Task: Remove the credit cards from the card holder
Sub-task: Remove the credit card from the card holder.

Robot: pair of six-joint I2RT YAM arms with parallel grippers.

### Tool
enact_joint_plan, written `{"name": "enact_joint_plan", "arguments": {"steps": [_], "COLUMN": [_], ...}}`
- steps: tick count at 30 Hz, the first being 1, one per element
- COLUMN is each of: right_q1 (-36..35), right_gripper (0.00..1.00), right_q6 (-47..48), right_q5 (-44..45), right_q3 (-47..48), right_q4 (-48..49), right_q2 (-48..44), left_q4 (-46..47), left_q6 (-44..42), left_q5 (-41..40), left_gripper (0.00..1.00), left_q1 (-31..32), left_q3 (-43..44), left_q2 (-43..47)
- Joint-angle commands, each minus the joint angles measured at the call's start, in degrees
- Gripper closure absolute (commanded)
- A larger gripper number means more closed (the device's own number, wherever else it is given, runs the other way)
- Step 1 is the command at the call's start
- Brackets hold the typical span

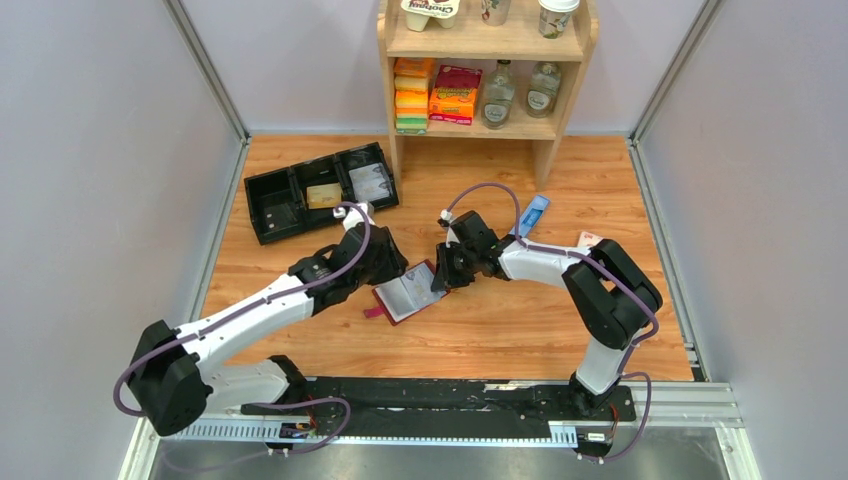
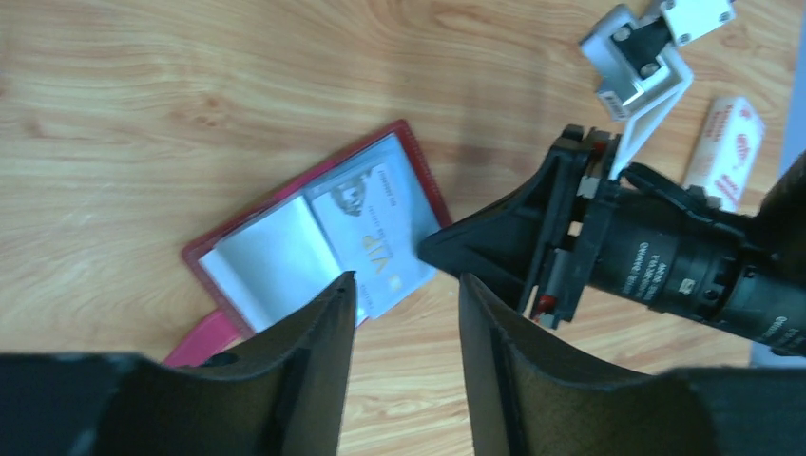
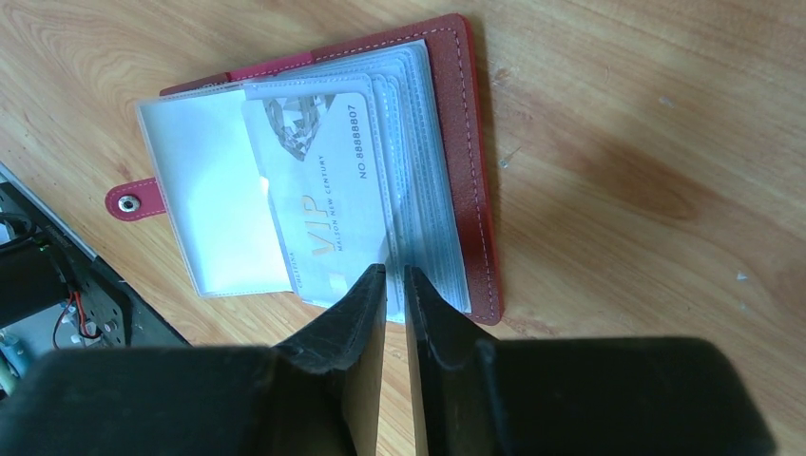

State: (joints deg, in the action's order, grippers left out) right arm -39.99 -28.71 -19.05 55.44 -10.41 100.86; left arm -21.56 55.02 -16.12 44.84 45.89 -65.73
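- My right pincer (image 3: 396, 275) is part open at the near edge of the credit card (image 3: 323, 199), which is probably light, stiff and slick.
- The card holder (image 1: 405, 292) is lying open mid-bench (image 1: 520, 330), and my left pincer (image 2: 407, 285) is hovering spread.

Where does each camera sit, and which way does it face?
Top external: above, behind the bases, looking down at the table; both arms show.
Left wrist: on that arm, looking down past the left gripper at the card holder.
Right wrist: on that arm, looking down past the right gripper at the credit card.
Shared: the open card holder.
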Motion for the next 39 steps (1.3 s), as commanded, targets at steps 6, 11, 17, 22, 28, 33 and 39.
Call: {"name": "enact_joint_plan", "arguments": {"steps": [6,11,17,22,28,33,39], "right_q1": [0.1,0.1,0.1,0.1,0.1,0.1,0.1], "right_gripper": [0.81,0.81,0.81,0.81,0.81,0.81,0.81], "right_q6": [-0.6,-0.6,-0.6,-0.6,-0.6,-0.6,-0.7], "right_q5": [0.2,-0.4,-1.0,-1.3,-1.7,-2.0,-2.3], "right_q3": [-0.5,-0.6,-0.6,-0.7,-0.8,-0.8,-0.9], "right_q4": [1.9,2.4,2.6,2.9,3.2,3.3,3.5], "right_q2": [-0.5,-0.4,0.0,0.0,0.0,0.1,0.3], "left_q4": [19.6,31.6,37.7,41.3,40.6,39.3,44.5], "left_q6": [3.4,6.9,6.9,7.9,9.0,10.6,13.3], "left_q5": [5.6,7.7,10.3,12.4,12.6,11.6,13.6], "left_gripper": [0.42,0.41,0.43,0.46,0.48,0.48,0.48], "left_q1": [-0.3,-2.0,-2.7,-3.6,-4.0,-4.3,-5.3], "left_q3": [-10.1,-18.7,-21.0,-21.8,-21.8,-22.8,-24.7], "left_q2": [-6.2,-6.3,-8.4,-11.1,-11.8,-11.9,-14.5]}}
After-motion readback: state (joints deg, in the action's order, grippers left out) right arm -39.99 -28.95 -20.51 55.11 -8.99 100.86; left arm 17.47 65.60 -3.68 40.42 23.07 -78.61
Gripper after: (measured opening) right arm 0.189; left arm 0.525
